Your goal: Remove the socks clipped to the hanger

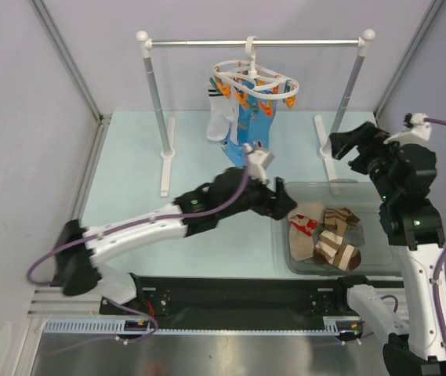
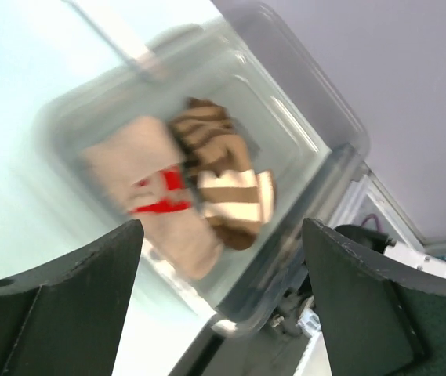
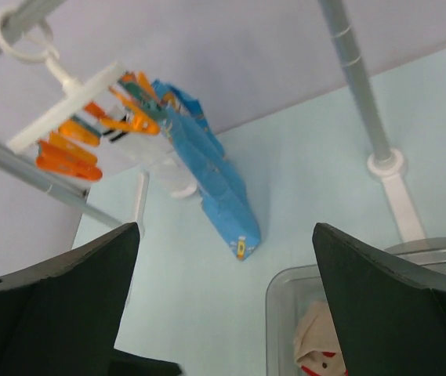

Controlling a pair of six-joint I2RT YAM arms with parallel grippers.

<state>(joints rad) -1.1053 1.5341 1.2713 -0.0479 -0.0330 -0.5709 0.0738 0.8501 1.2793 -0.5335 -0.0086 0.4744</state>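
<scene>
The white oval hanger (image 1: 254, 77) with orange clips hangs by its hook from a rail at the back. A white sock with black stripes (image 1: 220, 116) and a blue printed cloth (image 1: 248, 125) are clipped to it. A beige sock with red marks (image 1: 304, 227) and brown-and-cream striped socks (image 1: 338, 244) lie in a clear bin (image 1: 281, 258). My left gripper (image 1: 284, 205) hovers open and empty over the bin's left rim, above the beige sock (image 2: 156, 184). Further right and back, my right gripper (image 1: 342, 146) is open and empty, facing the hanger (image 3: 70, 92) and blue cloth (image 3: 219, 192).
The silver rail (image 1: 254, 41) stands on two white-capped posts (image 1: 157, 102) (image 1: 349, 92) with flat feet on the pale blue table. The right post's foot (image 3: 386, 164) stands just behind the bin (image 3: 279, 291). Grey walls close in both sides.
</scene>
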